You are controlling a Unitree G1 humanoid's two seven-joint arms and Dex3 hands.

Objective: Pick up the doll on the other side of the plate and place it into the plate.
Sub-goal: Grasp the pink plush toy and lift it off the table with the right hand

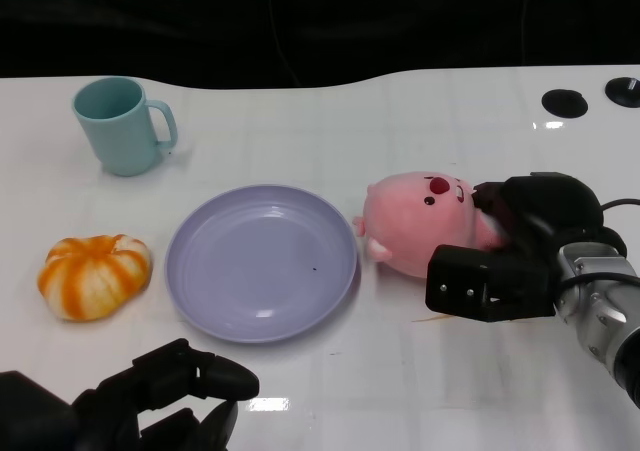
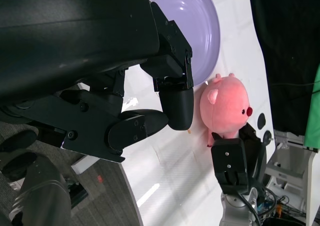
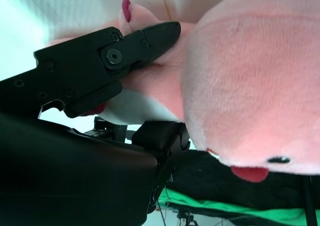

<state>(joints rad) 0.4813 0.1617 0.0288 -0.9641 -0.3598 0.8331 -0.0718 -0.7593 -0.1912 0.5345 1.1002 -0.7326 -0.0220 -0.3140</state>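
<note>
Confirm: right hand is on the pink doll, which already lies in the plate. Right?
Not quite. The right hand is on the doll, but the doll lies on the table beside the plate, not in it. The head view shows this.

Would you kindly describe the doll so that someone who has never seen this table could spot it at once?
Start from the lilac plate in the middle of the white table. Just off its rim, on the side away from the orange pumpkin, lies the doll, with the right hand closed around it. It is the only pink, plush thing there, with small dark eyes and a red nose.
</note>
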